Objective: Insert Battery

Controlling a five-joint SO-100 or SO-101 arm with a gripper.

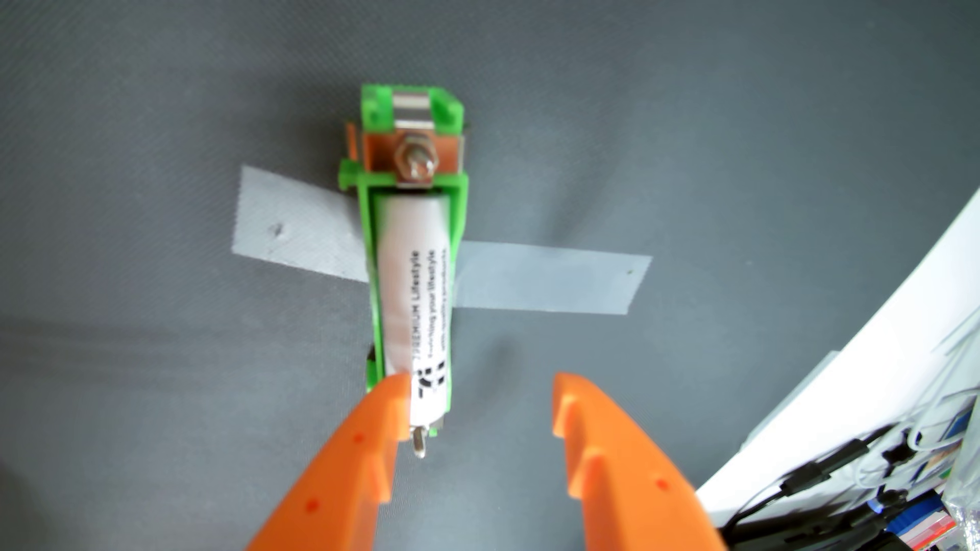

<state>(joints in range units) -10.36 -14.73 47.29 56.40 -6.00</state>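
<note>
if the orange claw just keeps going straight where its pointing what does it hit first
Probably the white cylindrical battery lying in the green plastic holder: the open orange claw already has one fingertip at its near end. The other fingertip points at bare grey mat. Depth is unclear.

White cylindrical battery [416, 296] with black lettering along its side lies lengthwise in a green plastic holder [408, 159], long axis running 12 to 6 o'clock. Far end meets a metal contact with nut and copper plate at 12 o'clock. Near end sits at the holder's 6 o'clock end, by a metal pin.
</note>
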